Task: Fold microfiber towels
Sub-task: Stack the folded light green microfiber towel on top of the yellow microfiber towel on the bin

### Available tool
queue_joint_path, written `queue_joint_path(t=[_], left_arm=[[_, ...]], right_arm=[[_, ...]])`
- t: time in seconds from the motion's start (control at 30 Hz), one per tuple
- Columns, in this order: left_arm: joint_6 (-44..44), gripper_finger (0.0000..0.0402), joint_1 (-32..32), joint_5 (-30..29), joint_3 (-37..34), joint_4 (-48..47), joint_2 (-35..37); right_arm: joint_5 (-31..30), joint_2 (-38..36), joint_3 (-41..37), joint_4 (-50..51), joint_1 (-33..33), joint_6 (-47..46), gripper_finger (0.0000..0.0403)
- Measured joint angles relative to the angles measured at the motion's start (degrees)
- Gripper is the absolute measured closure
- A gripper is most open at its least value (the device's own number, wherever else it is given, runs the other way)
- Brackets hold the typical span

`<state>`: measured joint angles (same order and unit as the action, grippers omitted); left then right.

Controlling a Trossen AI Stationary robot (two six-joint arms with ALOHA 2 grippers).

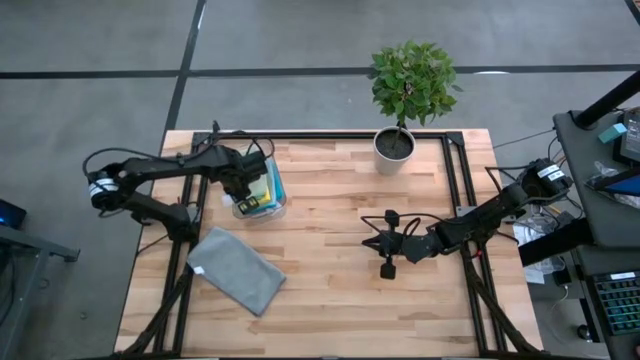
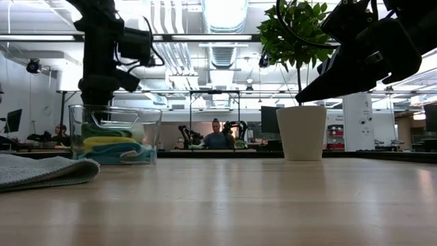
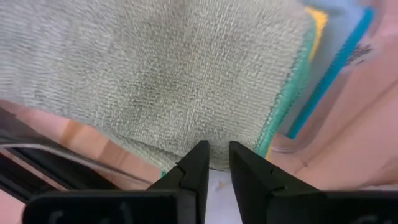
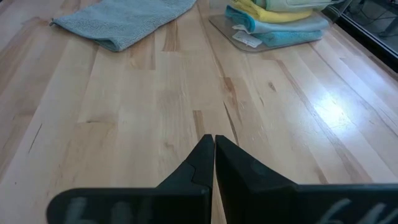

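Observation:
A clear bin (image 1: 278, 208) stands at the table's far left with a stack of microfiber towels: an olive green one (image 3: 161, 74) on top, with yellow (image 4: 273, 7), teal and light blue (image 4: 292, 34) ones under it. My left gripper (image 1: 245, 190) points down into the bin, shut on the olive towel's edge. A grey towel (image 1: 237, 270) lies folded flat on the table near the bin. My right gripper (image 1: 372, 243) hangs shut above the middle of the table, holding nothing. My left gripper pinches the olive green towel's edge (image 3: 214, 148) between its two fingers, coming from above and pointing down. One layer or several, I cannot tell. The rest of the towel spreads out over the stack in the bin.
A potted plant (image 1: 398, 140) stands at the far edge, right of the middle. Black rails (image 1: 455, 190) run along the table's sides. Bare wood (image 1: 330, 290) lies between the grey towel and my right gripper.

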<state>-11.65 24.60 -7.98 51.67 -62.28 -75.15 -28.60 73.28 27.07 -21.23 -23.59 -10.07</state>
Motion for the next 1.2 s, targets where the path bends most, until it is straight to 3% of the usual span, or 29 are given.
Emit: queue_joint_path(t=[0.3,0.53,0.87,1.2], left_arm=[[-1.56,0.0353,-0.09,0.09,1.36,-0.56,0.13],[-1.26,0.0353,-0.09,-7.78,2.10,0.22,0.17],[-4.58,0.0353,-0.14,-7.79,-3.31,0.64,0.17],[-4.56,0.0353,-0.18,-7.82,-0.55,0.41,0.17]], right_arm=[[0.00,0.01,0.00,0.01,0.00,0.02,0.0394],[0.00,0.00,0.00,0.01,0.00,0.04,0.0394],[0.02,0.00,0.00,0.02,-0.02,0.02,0.0394],[0.02,0.01,0.00,0.02,-0.02,0.07,0.0394]])
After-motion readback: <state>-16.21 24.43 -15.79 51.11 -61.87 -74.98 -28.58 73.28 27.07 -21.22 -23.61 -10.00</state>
